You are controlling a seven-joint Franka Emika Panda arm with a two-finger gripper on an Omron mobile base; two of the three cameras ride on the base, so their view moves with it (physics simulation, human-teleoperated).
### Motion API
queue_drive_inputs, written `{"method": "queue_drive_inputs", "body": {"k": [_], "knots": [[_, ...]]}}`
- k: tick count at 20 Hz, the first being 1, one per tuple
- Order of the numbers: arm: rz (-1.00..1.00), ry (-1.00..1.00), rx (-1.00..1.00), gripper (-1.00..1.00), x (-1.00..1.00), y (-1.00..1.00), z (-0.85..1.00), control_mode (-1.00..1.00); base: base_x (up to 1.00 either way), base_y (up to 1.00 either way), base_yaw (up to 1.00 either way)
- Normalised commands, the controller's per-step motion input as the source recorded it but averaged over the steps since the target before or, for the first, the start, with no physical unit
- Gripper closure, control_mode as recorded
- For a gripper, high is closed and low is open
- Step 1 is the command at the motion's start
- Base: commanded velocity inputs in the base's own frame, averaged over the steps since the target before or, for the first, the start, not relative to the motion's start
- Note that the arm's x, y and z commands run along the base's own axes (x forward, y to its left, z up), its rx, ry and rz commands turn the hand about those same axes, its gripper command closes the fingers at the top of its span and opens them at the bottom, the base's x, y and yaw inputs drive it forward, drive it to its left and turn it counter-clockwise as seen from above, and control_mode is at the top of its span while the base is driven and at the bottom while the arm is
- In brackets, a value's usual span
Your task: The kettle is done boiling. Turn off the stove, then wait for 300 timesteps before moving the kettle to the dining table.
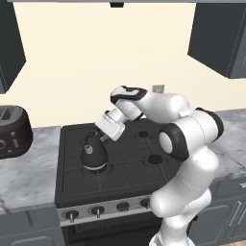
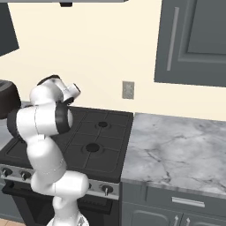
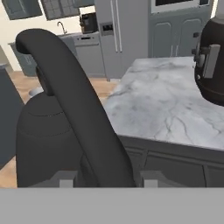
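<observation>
1. Far left in the left base view, the dark brown toaster point(image 1: 13, 132) sits on the marble surface point(image 1: 29, 173) beside the cooktop; in the hand view it bulks at the right edge point(image 3: 212, 61) on that same surface point(image 3: 170, 105)
2. Next across, the stove point(image 1: 125, 178) with its dark grates; black knobs point(image 1: 97, 210) line the silver front strip
3. On the stove's left front burner stands the kettle point(image 1: 93, 154), upright, its arched handle on top; well apart from the toaster
4. Right over it, the claw point(image 1: 97, 140) comes down at a slant from the white arm point(image 1: 187, 144), its tip at the kettle's handle
5. From the hand view, the handle point(image 3: 78, 109) runs up between the two finger tips point(image 3: 65, 178), one on either side; the claw is open around the kettle's handle, the rounded body point(image 3: 43, 140) just below
6. In the right base view, the arm point(image 2: 44, 132) rises at left, a wall outlet point(image 2: 128, 90) behind the stove point(image 2: 101, 141), and marble surface point(image 2: 176, 150) to the right
</observation>
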Motion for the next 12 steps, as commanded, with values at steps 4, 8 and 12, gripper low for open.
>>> {"method": "queue_drive_inputs", "body": {"k": [4, 8, 12], "knots": [[-0.10, -0.01, 0.00, 1.00, -0.46, -0.05, 0.44, -1.00, 0.00, 0.00, 0.00], [-0.11, -0.02, 0.00, 1.00, -0.50, -0.08, 0.41, -1.00, 0.00, 0.00, 0.00], [-0.11, 0.00, 0.00, 1.00, -0.52, -0.11, 0.49, -1.00, 0.00, 0.00, 0.00]]}}
